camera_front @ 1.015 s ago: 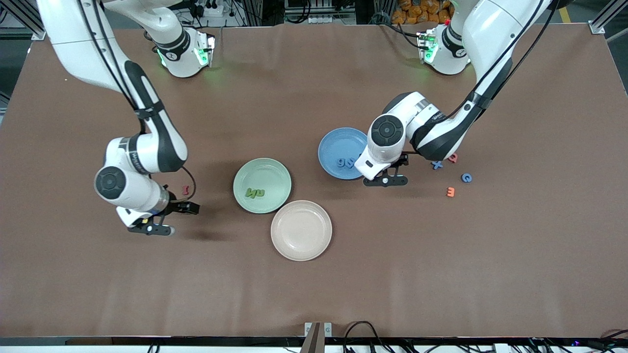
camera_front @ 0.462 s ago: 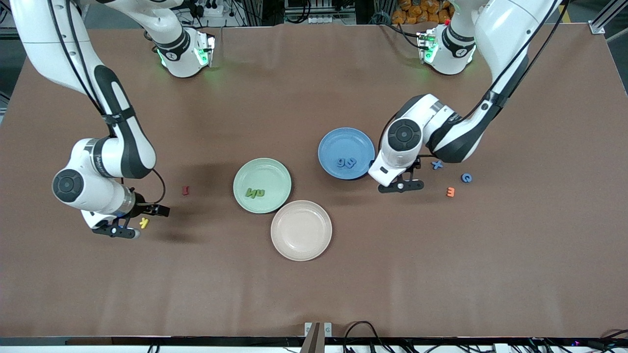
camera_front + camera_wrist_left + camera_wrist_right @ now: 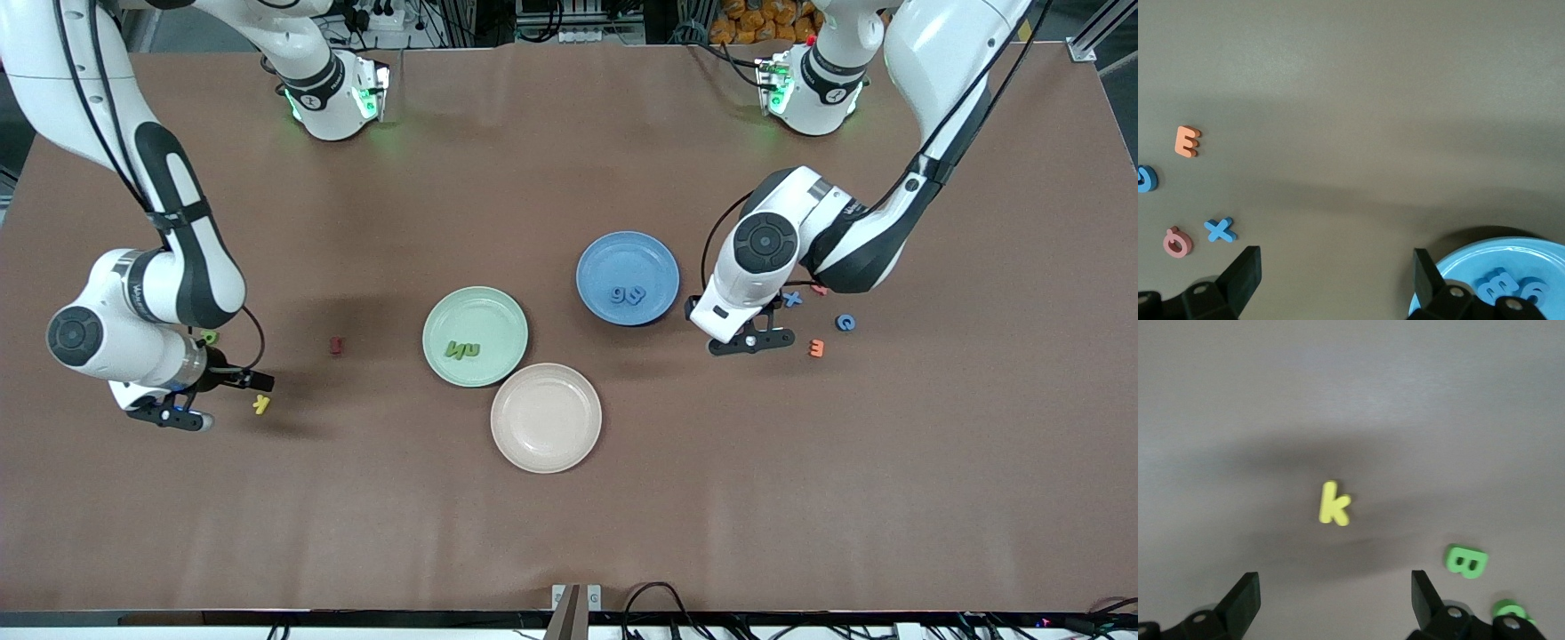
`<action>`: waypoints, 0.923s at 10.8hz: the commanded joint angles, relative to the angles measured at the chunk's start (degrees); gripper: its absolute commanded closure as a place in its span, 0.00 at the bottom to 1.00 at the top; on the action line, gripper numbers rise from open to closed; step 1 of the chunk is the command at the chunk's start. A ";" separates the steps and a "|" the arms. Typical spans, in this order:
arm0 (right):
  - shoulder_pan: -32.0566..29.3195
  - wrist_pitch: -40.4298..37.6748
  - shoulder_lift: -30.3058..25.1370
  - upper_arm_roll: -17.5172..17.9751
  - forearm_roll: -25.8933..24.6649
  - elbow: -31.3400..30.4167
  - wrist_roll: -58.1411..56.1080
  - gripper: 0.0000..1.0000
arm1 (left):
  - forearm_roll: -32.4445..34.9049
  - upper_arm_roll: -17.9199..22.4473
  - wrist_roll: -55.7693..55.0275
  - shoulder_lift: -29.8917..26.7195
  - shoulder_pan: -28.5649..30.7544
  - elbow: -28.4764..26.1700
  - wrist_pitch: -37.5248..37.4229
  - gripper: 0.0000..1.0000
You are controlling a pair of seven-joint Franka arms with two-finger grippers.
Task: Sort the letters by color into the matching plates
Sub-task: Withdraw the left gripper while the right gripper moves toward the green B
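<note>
The mint green plate [image 3: 475,313] holds green letters [image 3: 461,349]. Blue letters [image 3: 628,294] lie in the blue plate [image 3: 628,253] [image 3: 1471,257]. My left gripper [image 3: 747,336] [image 3: 1336,277] is open and empty over bare table between the blue plate and loose letters: a blue x [image 3: 792,299] [image 3: 1220,229], a blue c [image 3: 845,323] [image 3: 1145,179], an orange E [image 3: 816,348] [image 3: 1187,141] and a pink Q [image 3: 1177,242]. My right gripper [image 3: 191,404] [image 3: 1333,600] is open and empty beside a yellow k [image 3: 260,404] [image 3: 1334,504]. A green B [image 3: 1465,561] lies close by.
A pinkish-beige plate [image 3: 546,449] sits empty, nearer the front camera than the green plate and touching it. A small red letter [image 3: 336,345] lies between the green plate and my right arm. Another green letter [image 3: 1510,611] shows by the right fingers.
My right arm has swung away from the green plate toward its own end, uncovering the yellow k. My left gripper has moved off the blue plate's edge toward the loose letters. Both stay open.
</note>
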 commanded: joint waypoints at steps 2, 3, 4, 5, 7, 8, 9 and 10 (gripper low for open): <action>-4.44 -0.35 -0.43 0.89 -2.33 -0.87 -1.77 0.00 | 0.50 -1.24 -1.13 -1.57 1.22 -1.61 0.27 0.00; -5.23 -0.35 -0.43 0.98 -2.43 -1.04 -2.03 0.00 | 0.50 -1.32 -1.13 -1.49 1.57 -1.61 0.27 0.00; -5.85 -0.35 -0.34 0.89 -2.43 -0.96 -2.04 0.00 | 0.50 -1.41 -1.13 -1.49 1.66 -1.61 0.27 0.00; -6.55 0.08 0.09 0.98 -2.51 -0.96 -2.04 0.00 | 0.50 -1.41 -0.70 -1.49 1.66 -1.61 0.27 0.00; -7.60 0.44 0.62 0.98 -2.51 -0.96 -2.04 0.00 | 0.76 -0.89 1.14 -1.57 1.57 -1.44 0.36 0.00; -8.22 0.53 0.88 0.98 -2.51 -0.96 -2.04 0.00 | 0.85 -0.10 2.37 -1.84 1.66 -1.43 0.36 0.00; -8.57 1.05 1.15 0.98 -2.51 -1.04 -2.04 0.00 | 0.68 0.95 3.95 -2.71 1.48 -1.43 0.36 0.00; -8.84 1.84 1.15 0.98 -2.51 -1.74 -2.04 0.00 | 0.50 1.57 5.53 -2.98 1.57 -1.52 0.27 0.00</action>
